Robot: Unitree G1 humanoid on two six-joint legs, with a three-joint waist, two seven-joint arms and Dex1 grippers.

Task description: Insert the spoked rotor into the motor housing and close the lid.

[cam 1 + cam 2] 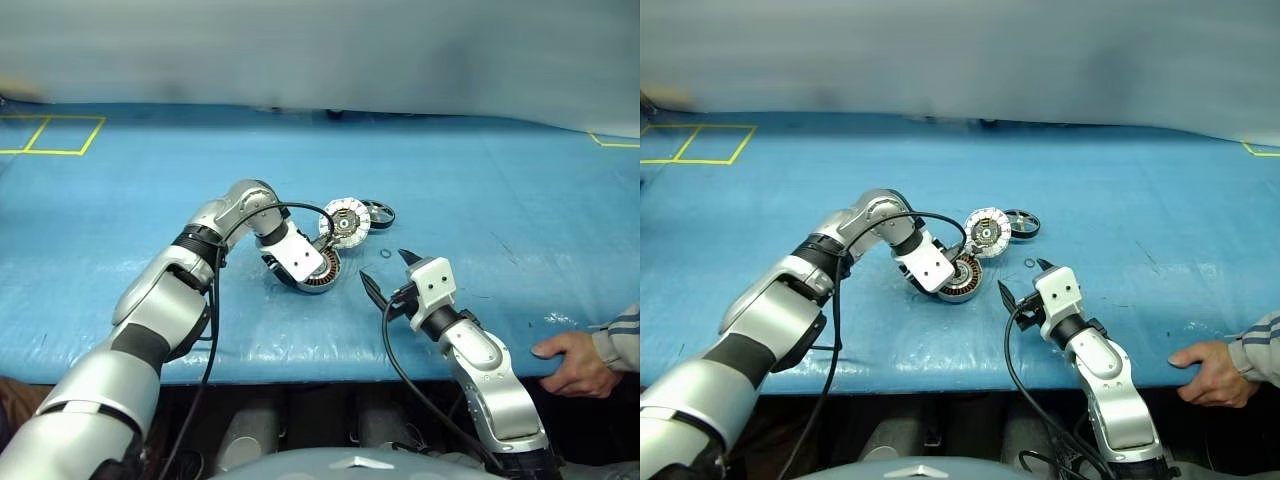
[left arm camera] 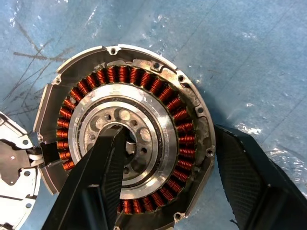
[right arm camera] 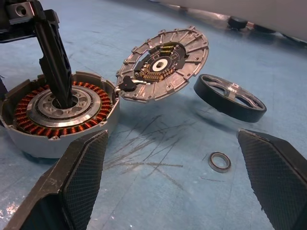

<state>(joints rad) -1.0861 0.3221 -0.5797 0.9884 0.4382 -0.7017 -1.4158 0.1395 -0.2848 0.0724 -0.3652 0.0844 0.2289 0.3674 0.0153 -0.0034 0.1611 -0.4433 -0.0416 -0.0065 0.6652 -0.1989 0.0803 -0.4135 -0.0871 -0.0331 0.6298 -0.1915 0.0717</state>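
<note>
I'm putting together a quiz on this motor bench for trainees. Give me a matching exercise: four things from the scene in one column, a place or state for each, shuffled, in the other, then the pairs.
Things:
1. spoked rotor
2. lid
3. motor housing
4. small ring

Places or states:
A. swung open, tilted up beside the housing's edge
B. lying flat on the blue table, nearest the right gripper
C. one finger of the left gripper is in its centre hub
D. resting on the table beyond the lid, not in the housing

Pairs: 1-D, 2-A, 3-C, 4-B
</note>
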